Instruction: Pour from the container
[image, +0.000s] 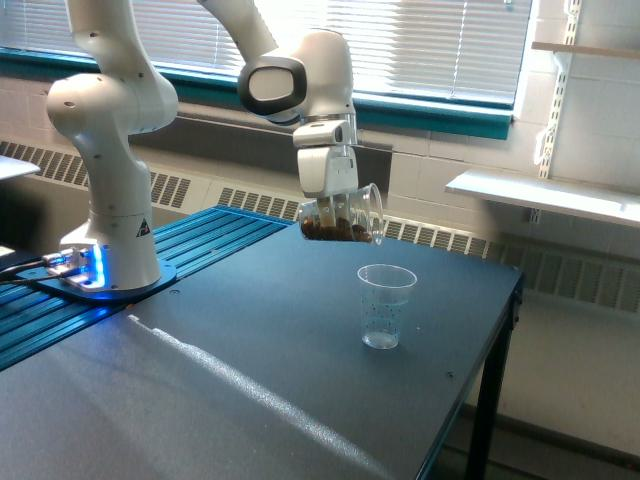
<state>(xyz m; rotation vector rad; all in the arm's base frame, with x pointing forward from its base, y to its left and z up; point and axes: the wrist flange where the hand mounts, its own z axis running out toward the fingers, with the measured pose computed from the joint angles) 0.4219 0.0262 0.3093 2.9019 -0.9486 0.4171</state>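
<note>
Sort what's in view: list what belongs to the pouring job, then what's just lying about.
Part of the job:
- clear straight-sided plastic cup holding brown pieces, tilted
- gripper holding it
- tapered clear disposable cup standing on the dark table

Just there:
- white wall shelf
- window blinds

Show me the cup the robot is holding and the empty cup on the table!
container (345, 218), exterior view, on its clear side wall.
empty cup (384, 305), exterior view, on the middle of its wall.

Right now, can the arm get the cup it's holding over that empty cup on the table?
Probably yes: the gripper holds the container tilted, up and to the exterior view's left of the empty cup, with nothing between them.
</note>
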